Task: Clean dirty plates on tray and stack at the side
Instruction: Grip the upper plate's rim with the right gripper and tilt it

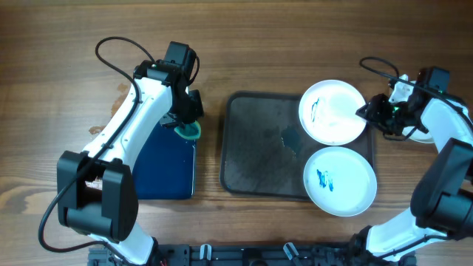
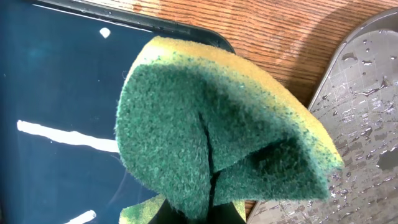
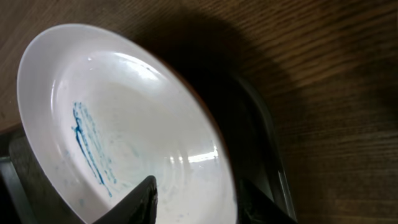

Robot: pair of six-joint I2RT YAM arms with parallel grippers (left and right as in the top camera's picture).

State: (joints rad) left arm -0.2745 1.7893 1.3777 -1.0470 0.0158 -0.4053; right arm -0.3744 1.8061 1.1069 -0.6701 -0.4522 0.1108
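Right hand is closing on the rim of the far plate, which is tilted at the tray's right edge. The near plate lies flat. Left hand clamps the sponge beside the tray. Risk — a thin rim grip on a glossy plate; scrubbing pressure could slip it free.

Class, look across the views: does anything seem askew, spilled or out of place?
Yes. The lower plate overhangs the edge of the tray. The upper plate, between the right gripper's open fingers, is tilted. Water droplets wet the tray.
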